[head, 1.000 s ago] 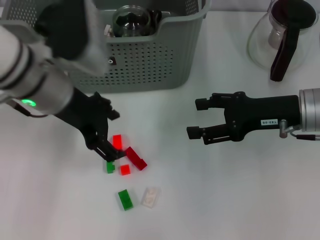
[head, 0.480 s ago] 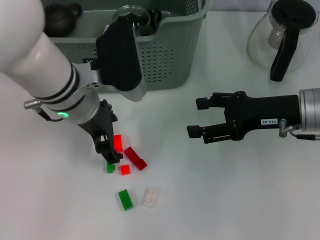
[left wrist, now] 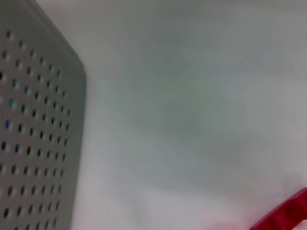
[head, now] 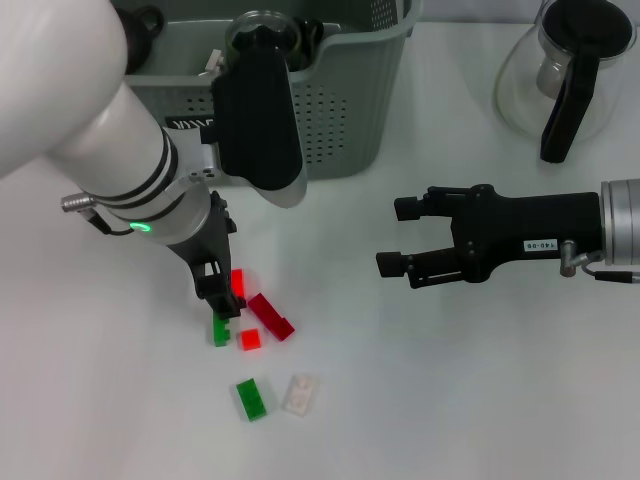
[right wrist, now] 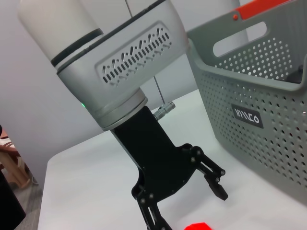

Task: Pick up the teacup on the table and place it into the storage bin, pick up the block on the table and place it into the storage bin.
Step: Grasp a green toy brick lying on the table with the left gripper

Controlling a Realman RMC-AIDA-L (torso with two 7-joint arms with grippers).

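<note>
Left gripper (head: 222, 300) is down at the block cluster, lower left of centre in the head view, fingers spread and holding nothing; the right wrist view shows the gap clearly. Its tips sit right beside the small bright red plastic block (head: 237, 282), with a small green plastic block (head: 221, 331) just below.

Other pieces on the white counter (head: 450, 400): a long dark red brick (head: 271, 316), a small red cube (head: 250, 339), a green rectangular brick (head: 252, 399) and a clear one (head: 300, 393).

Handling, judging by looks: hard, stiff, very light, smooth plastic. Likely to skid or pop out if pinched off-centre. Take the red block across its short flat sides, centred, and keep clear of the dark red brick close by.

Large grey-green perforated plastic storage bin (head: 340, 110) sits at upper centre-left, glass and dark items already inside.

Right gripper (head: 392, 238) hovers mid-right, fingers apart, empty, idle.
</note>
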